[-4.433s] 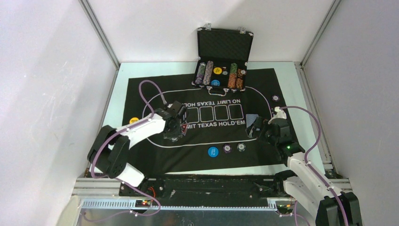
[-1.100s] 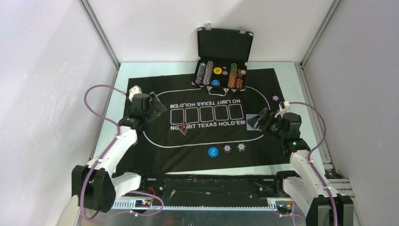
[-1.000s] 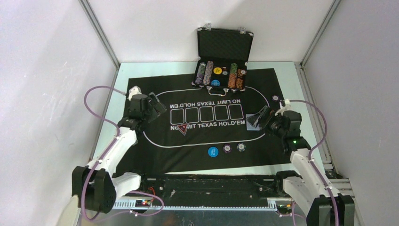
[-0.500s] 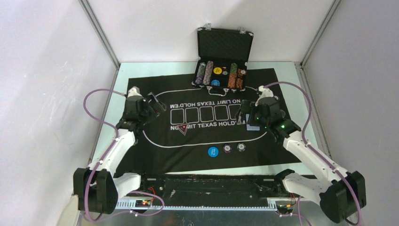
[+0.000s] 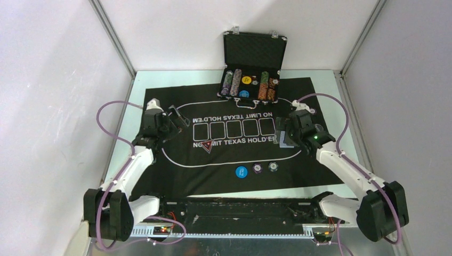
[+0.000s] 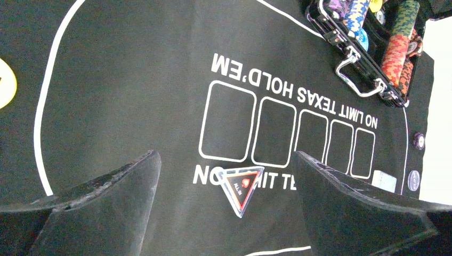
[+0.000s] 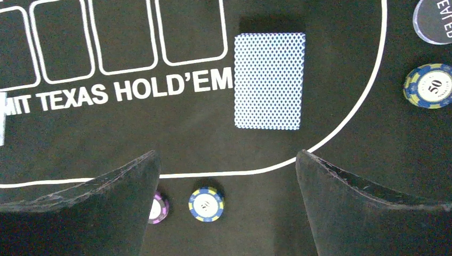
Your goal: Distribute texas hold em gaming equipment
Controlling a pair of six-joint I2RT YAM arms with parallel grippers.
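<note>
Right gripper, in the top view, hangs over the blue-backed deck beside the lettering, while the left gripper waits over the mat's left side. Left wrist view: jaws spread wide and empty above the red triangle marker. Right wrist view: fingers spread and holding nothing, deck flat just ahead of the gap, two chips near; likely the card pickup step, so next it should lower and close across the deck's short sides.
</note>
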